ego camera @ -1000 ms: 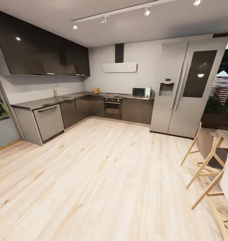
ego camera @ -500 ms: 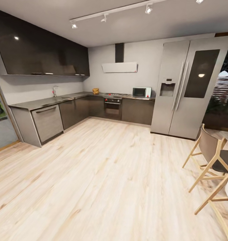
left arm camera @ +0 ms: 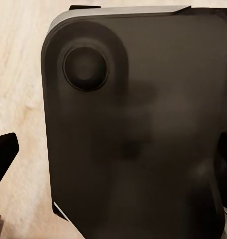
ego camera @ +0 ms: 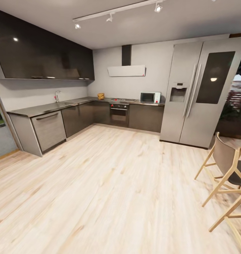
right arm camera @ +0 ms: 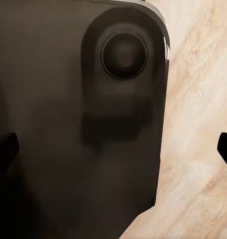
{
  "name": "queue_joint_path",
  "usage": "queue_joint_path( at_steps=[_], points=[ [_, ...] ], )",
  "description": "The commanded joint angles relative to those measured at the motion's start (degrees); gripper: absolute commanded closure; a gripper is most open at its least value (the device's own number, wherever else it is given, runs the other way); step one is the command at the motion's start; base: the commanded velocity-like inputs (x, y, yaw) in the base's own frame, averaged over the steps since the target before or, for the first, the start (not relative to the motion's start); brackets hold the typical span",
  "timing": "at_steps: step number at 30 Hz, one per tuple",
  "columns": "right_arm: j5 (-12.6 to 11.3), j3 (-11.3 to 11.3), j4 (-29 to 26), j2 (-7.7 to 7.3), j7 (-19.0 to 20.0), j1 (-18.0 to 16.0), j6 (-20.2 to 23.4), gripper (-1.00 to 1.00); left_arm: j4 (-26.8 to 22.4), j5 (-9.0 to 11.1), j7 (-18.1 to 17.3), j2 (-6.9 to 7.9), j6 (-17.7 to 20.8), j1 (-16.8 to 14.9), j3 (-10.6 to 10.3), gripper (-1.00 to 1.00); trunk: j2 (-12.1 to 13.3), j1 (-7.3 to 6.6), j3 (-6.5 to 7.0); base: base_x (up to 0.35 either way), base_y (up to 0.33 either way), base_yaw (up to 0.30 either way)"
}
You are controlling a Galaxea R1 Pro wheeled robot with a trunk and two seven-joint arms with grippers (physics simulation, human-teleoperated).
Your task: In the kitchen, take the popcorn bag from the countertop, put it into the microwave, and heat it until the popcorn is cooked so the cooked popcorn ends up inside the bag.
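Head view looks across a pale wood floor (ego camera: 110, 183) to the kitchen's far corner. The mint microwave (ego camera: 150, 97) sits on the grey countertop (ego camera: 46, 108), right of the gas hob (ego camera: 122, 100) and beside the steel fridge (ego camera: 200, 91). A small tan object, likely the popcorn bag (ego camera: 101, 96), stands left of the hob. Left claw (left arm camera: 113, 164) and right claw (right arm camera: 113, 154) hang spread wide, empty, over the robot's dark base (left arm camera: 143, 124).

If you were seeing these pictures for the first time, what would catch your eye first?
The tall steel fridge at the right dominates, beside dark cabinets along the far walls. The small mint microwave sits on the countertop next to the fridge, and a wooden chair stands at the near right.
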Motion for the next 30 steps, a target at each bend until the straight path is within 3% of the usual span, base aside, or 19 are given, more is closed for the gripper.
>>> queue_joint_path(
  at_steps=[1,30],
  points=[
    [0.05,0.07,0.0,0.01,-0.07,-0.01,-0.14,-1.0,0.0,0.09,-0.02,-0.01,-0.07,-0.01,0.07,-1.0,-0.02,0.01,-0.05,0.13,0.0,0.0],
    [-0.03,-0.16,0.0,0.01,-0.07,-0.01,-0.27,-1.0,-0.01,0.1,-0.07,-0.01,-0.06,-0.01,0.05,-1.0,-0.02,0.01,-0.05,0.134,0.0,0.0]
  ],
)
